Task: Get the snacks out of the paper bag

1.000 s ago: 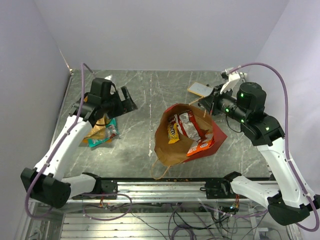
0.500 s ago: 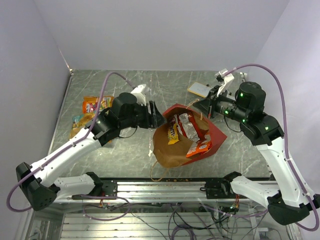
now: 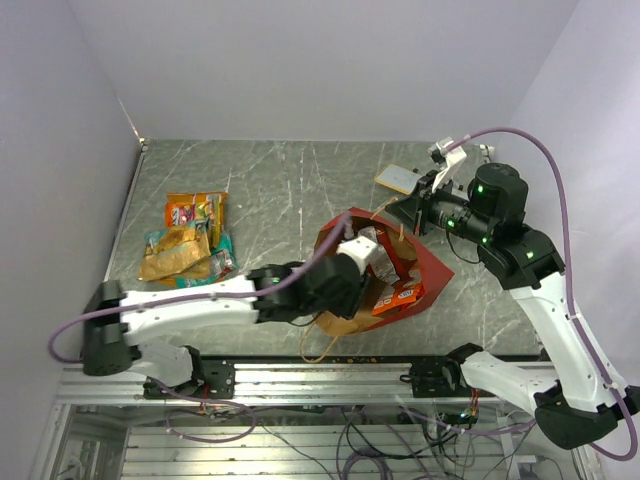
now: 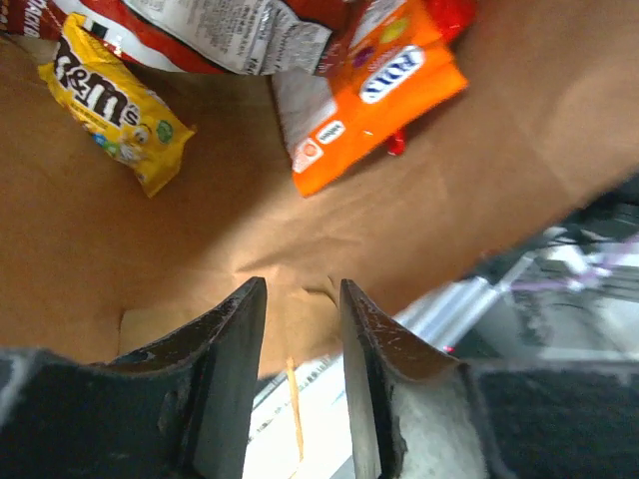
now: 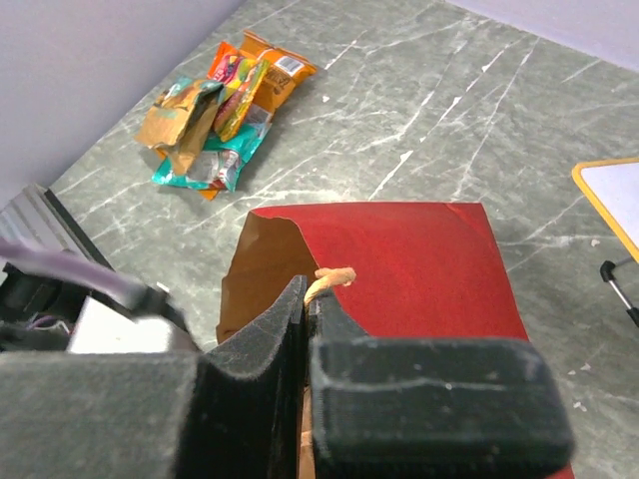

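While the right arm's (image 3: 500,215) jaws pinch the tan handle (image 5: 329,277) of the paper bag (image 3: 425,265), the left arm (image 3: 200,305) reaches into the bag's mouth, jaws partly spread and empty. Deeper inside the bag lie a yellow packet (image 4: 115,105) and an orange packet (image 4: 369,100). Other snacks (image 3: 190,245) sit on the counter (image 3: 290,190) left of the bag. Fetching another packet looks to be underway: push deeper, straddle 1 packet, then close.

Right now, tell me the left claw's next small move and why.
Probably ease the left claw forward onto the orange packet: its jaws stand apart and empty, and that packet lies straight ahead inside the paper bag.
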